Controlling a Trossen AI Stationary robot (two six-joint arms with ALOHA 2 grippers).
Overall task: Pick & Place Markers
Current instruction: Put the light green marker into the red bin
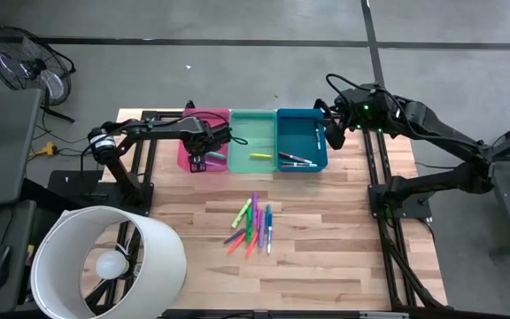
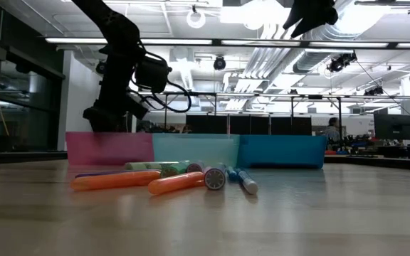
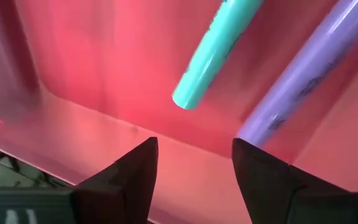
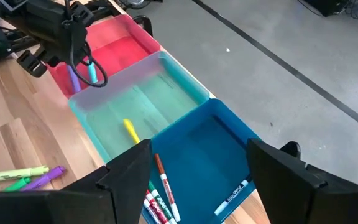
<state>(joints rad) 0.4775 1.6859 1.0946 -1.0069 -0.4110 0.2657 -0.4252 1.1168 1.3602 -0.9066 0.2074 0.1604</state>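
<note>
Several markers (image 1: 253, 226) lie in a loose pile on the wooden table, nearer than the bins. My left gripper (image 3: 194, 146) is open and held just above the pink bin (image 1: 189, 151). A teal marker (image 3: 213, 53) and a purple marker (image 3: 309, 71) lie on the bin floor just beyond its fingertips, untouched. My right gripper (image 4: 197, 149) is open and hovers above the blue bin (image 4: 197, 140), which holds a few markers (image 4: 163, 186). A yellow marker (image 4: 131, 130) lies in the green bin (image 4: 148, 102).
The three bins stand side by side along the table's far edge, pink, green and blue from left to right. A large white lampshade (image 1: 109, 261) covers the table's near left corner. Bare wood (image 1: 343, 239) lies right of the marker pile.
</note>
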